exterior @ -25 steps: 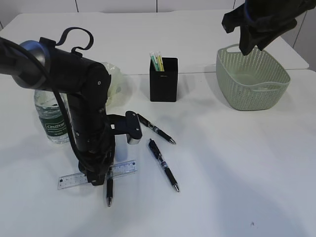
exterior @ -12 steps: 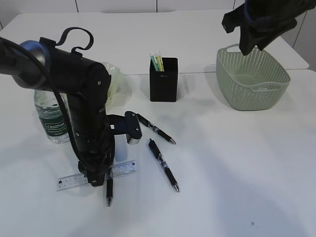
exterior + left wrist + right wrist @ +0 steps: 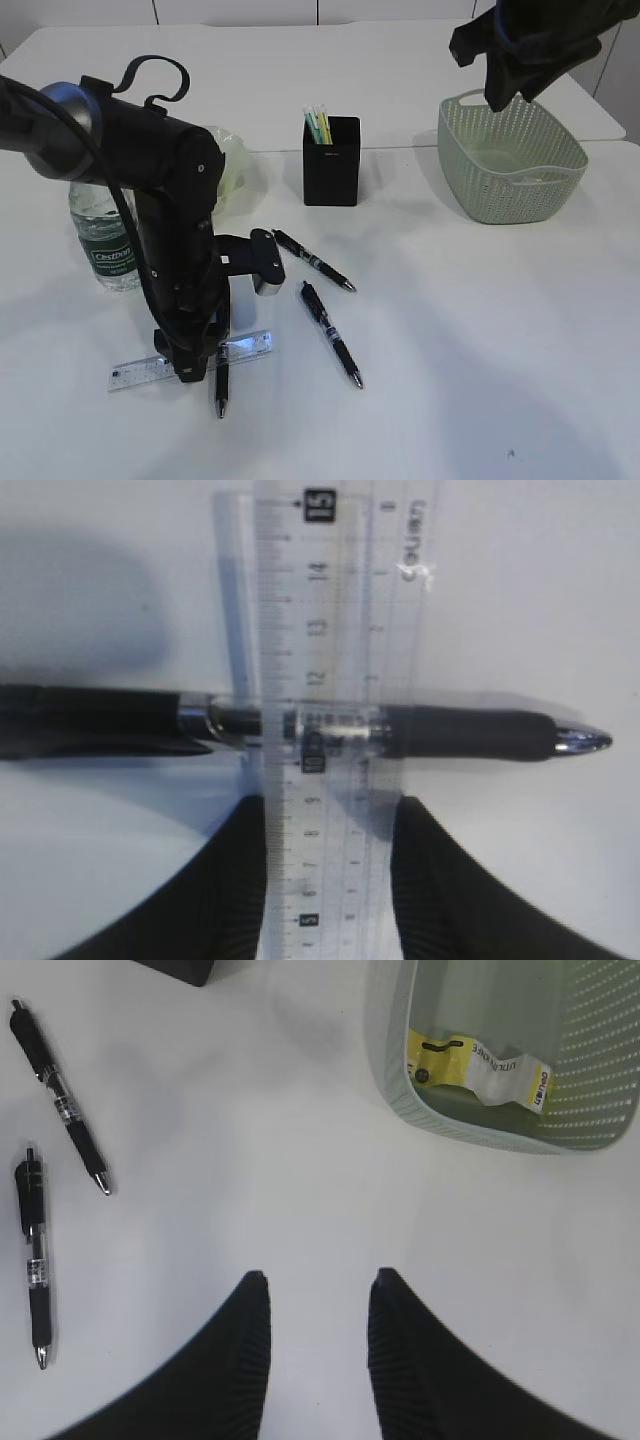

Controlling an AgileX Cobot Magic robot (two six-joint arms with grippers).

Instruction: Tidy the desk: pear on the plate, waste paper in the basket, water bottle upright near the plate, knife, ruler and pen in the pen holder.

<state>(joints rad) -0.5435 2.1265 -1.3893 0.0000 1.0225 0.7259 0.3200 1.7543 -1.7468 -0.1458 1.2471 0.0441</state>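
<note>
Left wrist view: fingers (image 3: 232, 880) straddling the ruler (image 3: 320, 680), apparently pinching its edges, across a pen (image 3: 400, 732) on the desk (image 3: 520, 580); best lifted straight up, level, leaving the pen behind.

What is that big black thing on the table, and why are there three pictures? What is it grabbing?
The black thing is a robot arm. There are two arms, each ending in a gripper, a kind of pinching hand. One picture looks at the whole desk from outside. The other two come from small cameras on the arms' wrists, so you see black fingers at the bottom.

The left gripper is down on the desk with its fingers on both sides of a clear ruler. The ruler lies across a black pen.

The right gripper is open and holds nothing. It is up above the desk next to the green basket, which has waste paper inside.

Also there: two more pens, a pen holder and a water bottle.
</note>
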